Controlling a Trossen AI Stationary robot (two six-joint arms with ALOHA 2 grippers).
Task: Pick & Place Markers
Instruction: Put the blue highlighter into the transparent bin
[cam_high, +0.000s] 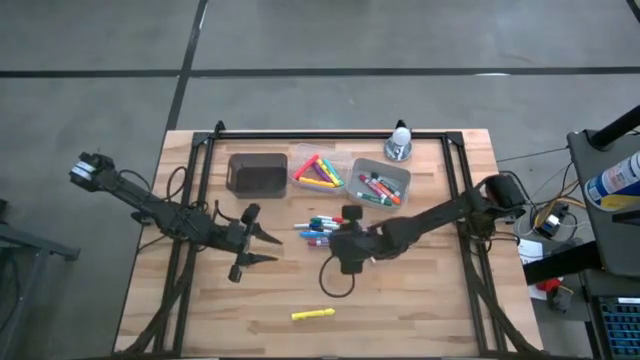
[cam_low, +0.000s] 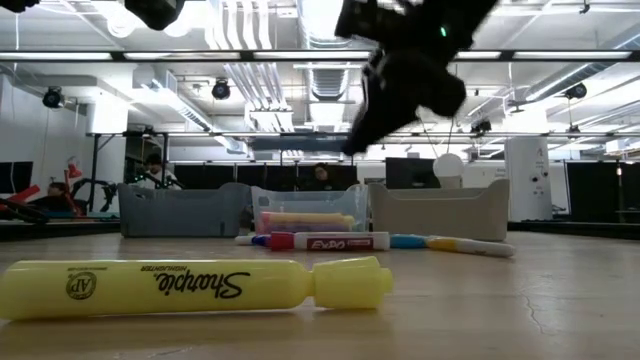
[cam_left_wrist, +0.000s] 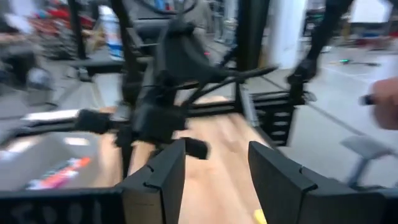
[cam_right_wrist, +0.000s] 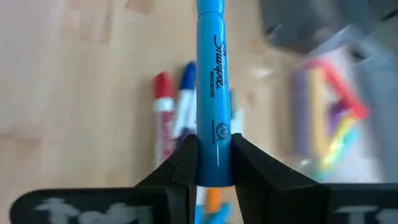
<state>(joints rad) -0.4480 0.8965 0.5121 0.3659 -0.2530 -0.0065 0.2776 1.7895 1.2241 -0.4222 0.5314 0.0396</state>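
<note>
I have the right gripper clamped on a blue marker, lifted above the marker pile at mid-bench; a red marker lies below it; the left gripper waits with fingers wide just left of the pile; a yellow marker lies alone near the front edge; three bins sit behind.

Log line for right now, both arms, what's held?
right gripper: shut on blue marker, above marker pile | left gripper: open, empty, waiting left of pile | yellow marker: lying alone near front edge
</note>
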